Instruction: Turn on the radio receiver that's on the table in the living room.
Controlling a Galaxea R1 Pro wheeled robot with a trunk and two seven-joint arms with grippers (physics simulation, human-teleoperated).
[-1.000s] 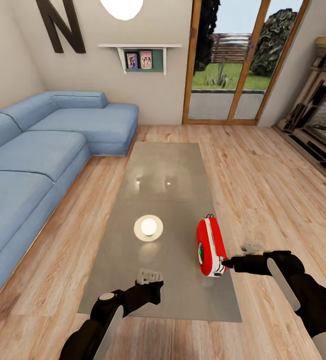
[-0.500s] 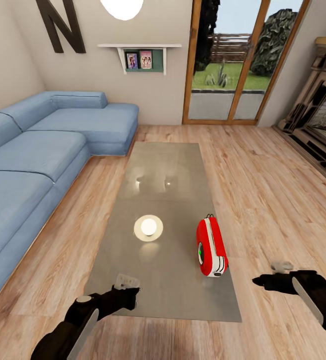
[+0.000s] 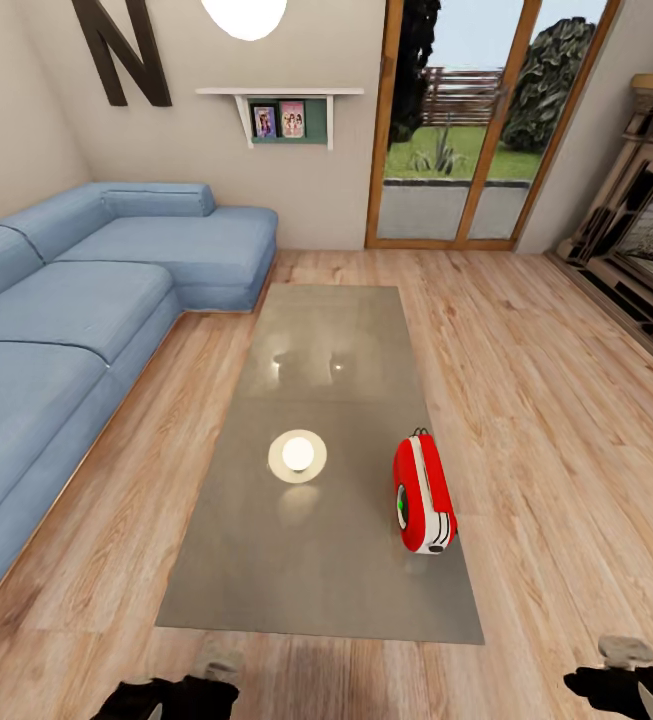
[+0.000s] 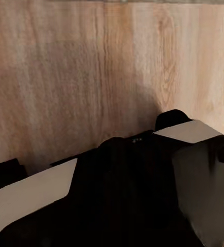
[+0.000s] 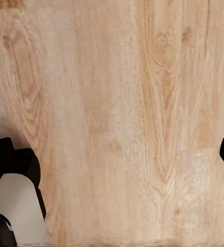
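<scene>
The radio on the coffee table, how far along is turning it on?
Done, apparently: the right gripper touched the radio a second ago; its dial shows green. In hand: both arms have pulled back off the table, left gripper too. Left: confirming it's on.

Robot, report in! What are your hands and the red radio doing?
Both grippers low near the floor, off the table, jaw state unclear. Radio receiver on table's near right part, untouched. Nothing blocking it.
</scene>
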